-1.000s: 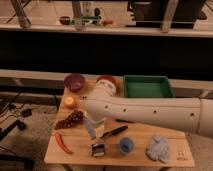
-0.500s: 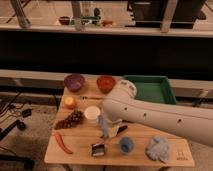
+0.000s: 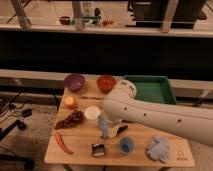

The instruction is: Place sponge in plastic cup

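My arm (image 3: 150,112) reaches in from the right across the wooden table (image 3: 80,155). My gripper (image 3: 103,129) points down over the table's middle, just right of a white cup (image 3: 92,113). A small dark and pale block, possibly the sponge (image 3: 98,149), lies on the table just below the gripper, apart from it. A blue plastic cup (image 3: 126,145) stands to the right of that block. A slim bluish object shows in the gripper.
A purple bowl (image 3: 74,81), a red bowl (image 3: 105,82) and a green tray (image 3: 150,90) stand at the back. An orange fruit (image 3: 70,102), grapes (image 3: 70,120), a red chili (image 3: 62,143), a black-handled tool (image 3: 120,131) and a crumpled bluish cloth (image 3: 159,148) lie around.
The arm has swung right and forward; the gripper moved from over the white cup to its right, nearer the table's middle. Objects on the table have not moved.
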`<state>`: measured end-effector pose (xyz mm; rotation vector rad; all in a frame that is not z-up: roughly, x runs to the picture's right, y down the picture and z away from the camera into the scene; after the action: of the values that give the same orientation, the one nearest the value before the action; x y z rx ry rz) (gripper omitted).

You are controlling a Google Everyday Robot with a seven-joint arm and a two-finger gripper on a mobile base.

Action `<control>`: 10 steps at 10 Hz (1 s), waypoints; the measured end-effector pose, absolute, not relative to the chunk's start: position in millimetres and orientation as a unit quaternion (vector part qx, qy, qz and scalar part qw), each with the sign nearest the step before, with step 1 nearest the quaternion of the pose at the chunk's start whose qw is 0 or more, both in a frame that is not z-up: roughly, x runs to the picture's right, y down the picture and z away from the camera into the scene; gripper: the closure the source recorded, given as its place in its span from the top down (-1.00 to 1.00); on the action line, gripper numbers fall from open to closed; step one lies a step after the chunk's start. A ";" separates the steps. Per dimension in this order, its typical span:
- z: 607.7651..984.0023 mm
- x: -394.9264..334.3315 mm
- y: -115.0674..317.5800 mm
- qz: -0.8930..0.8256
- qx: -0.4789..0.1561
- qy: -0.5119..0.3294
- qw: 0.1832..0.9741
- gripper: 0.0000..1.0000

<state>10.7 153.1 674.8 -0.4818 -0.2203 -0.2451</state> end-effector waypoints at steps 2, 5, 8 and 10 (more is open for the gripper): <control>676.7 15.2 152.2 -0.113 -0.236 -0.105 0.960 -0.76; 683.8 47.6 150.7 -0.079 -0.238 -0.095 0.963 -0.76; 689.4 66.7 153.5 -0.042 -0.247 -0.081 0.965 -0.76; 689.5 74.4 159.9 -0.034 -0.254 -0.068 0.964 -0.76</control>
<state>74.4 159.9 689.5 -0.5139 -0.1379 -0.0683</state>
